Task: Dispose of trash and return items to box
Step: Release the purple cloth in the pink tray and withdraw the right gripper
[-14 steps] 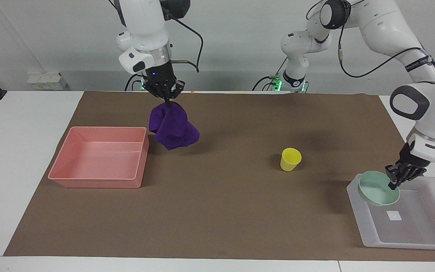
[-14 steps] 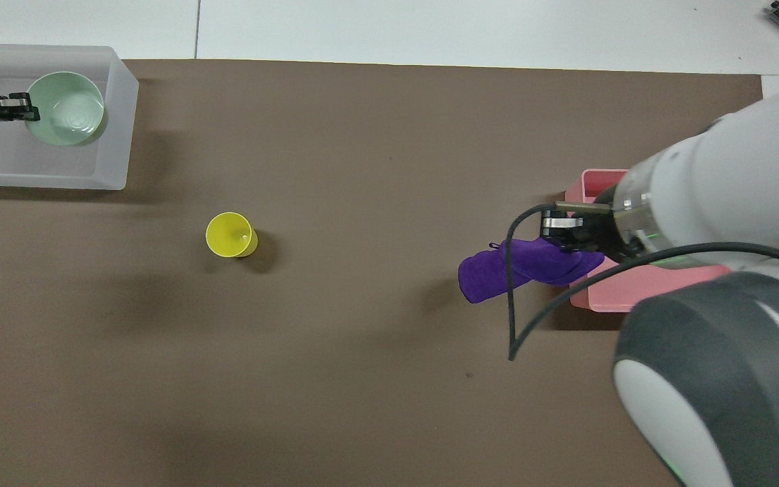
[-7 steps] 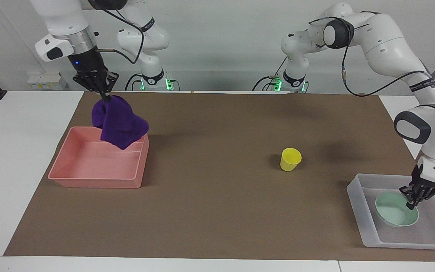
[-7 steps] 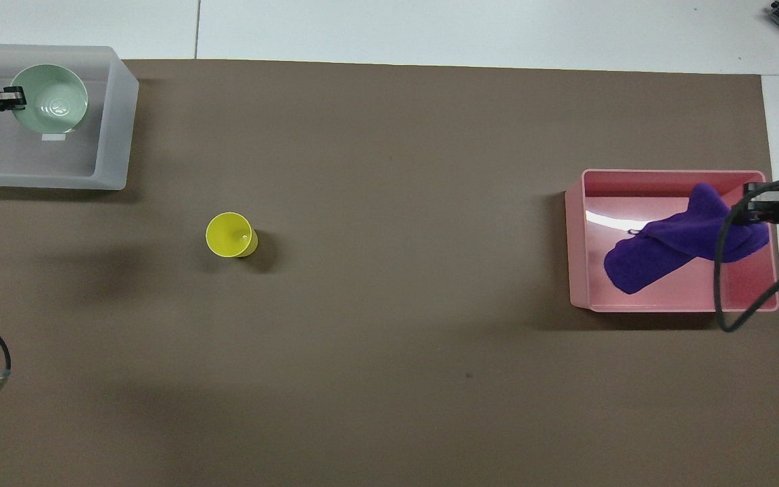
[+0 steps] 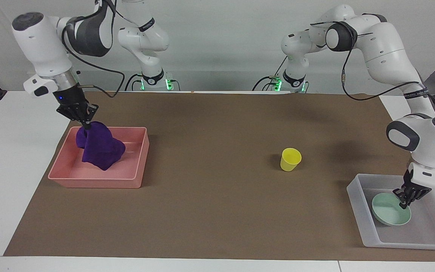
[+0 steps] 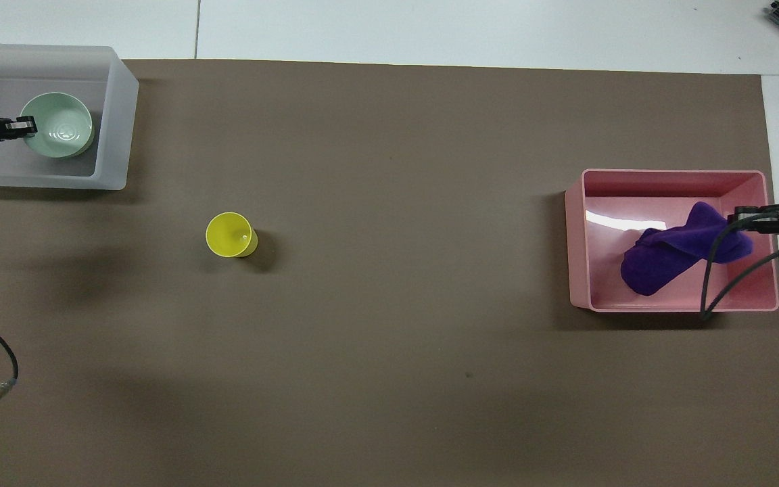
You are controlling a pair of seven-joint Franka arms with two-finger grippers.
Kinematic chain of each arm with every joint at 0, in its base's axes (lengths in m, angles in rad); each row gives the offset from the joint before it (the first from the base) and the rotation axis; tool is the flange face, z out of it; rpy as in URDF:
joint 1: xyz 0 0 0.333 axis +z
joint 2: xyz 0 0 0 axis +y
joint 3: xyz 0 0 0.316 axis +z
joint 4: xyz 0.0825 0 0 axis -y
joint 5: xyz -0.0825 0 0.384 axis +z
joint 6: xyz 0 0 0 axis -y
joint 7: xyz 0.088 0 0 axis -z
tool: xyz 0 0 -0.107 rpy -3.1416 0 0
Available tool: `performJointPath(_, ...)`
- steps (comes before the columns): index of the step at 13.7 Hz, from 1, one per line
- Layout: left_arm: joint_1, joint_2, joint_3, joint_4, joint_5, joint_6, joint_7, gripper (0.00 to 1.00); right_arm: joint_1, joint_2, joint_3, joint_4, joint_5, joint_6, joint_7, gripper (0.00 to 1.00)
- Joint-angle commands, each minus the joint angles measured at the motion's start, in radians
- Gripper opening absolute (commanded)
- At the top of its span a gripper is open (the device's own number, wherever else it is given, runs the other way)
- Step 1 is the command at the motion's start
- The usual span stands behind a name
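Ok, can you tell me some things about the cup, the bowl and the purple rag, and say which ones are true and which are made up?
1. The soft purple fabric rag hangs above the pink rectangular bin. True.
2. The small yellow plastic cup is inside the translucent whitish plastic tray. False: it stands on the brown mat, outside the tray.
3. The shallow mint-green bowl is in the tray. True.
4. The left gripper holds the rag. False: it is at the bowl's rim; the right gripper pinches the rag.
5. The cup lies tipped over. False: it stands upright.
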Motion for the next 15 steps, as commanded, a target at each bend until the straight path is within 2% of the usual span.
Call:
performJointPath(1, -0.008, -0.048, -0.001, -0.040, 0.021, -0.027, 0.000, 0.65, -0.005, 0.049, 0.010, -0.071, -0.004, 0.138, -0.002, 0.00)
performJointPath(3, -0.013, -0.093, -0.003, -0.043, 0.021, -0.076, 0.002, 0.96, -0.004, 0.085, 0.010, -0.114, -0.004, 0.196, 0.001, 0.00)
performJointPath(5, -0.031, -0.169, -0.003, -0.057, 0.021, -0.160, 0.005, 1.00, -0.004, 0.095, 0.010, -0.157, -0.004, 0.244, 0.000, 0.00)
performJointPath(6, -0.039, -0.208, -0.003, -0.069, 0.021, -0.209, 0.005, 1.00, -0.005, 0.096, 0.010, -0.157, -0.004, 0.241, 0.000, 0.36)
performJointPath(7, -0.057, -0.249, -0.003, -0.091, 0.021, -0.246, 0.005, 1.00, -0.005, 0.096, 0.010, -0.149, -0.004, 0.233, 0.000, 0.95)
performJointPath(8, -0.075, -0.293, -0.003, -0.126, 0.021, -0.275, 0.003, 1.00, -0.005, 0.096, 0.010, -0.143, -0.004, 0.232, 0.000, 1.00)
performJointPath(9, -0.101, -0.350, -0.004, -0.181, 0.021, -0.297, 0.002, 1.00, 0.002, 0.090, 0.010, -0.124, -0.004, 0.220, 0.000, 1.00)
performJointPath(11, -0.166, -0.445, -0.003, -0.285, 0.021, -0.312, -0.009, 1.00, 0.008, 0.080, 0.016, -0.050, -0.004, 0.107, 0.013, 1.00)
performJointPath(13, -0.212, -0.495, -0.003, -0.331, 0.021, -0.366, -0.036, 1.00, 0.011, 0.075, 0.025, 0.034, -0.007, -0.018, 0.061, 1.00)
performJointPath(15, -0.278, -0.513, -0.003, -0.389, 0.021, -0.349, -0.102, 1.00, 0.051, 0.066, 0.023, 0.096, -0.017, -0.116, 0.117, 1.00)
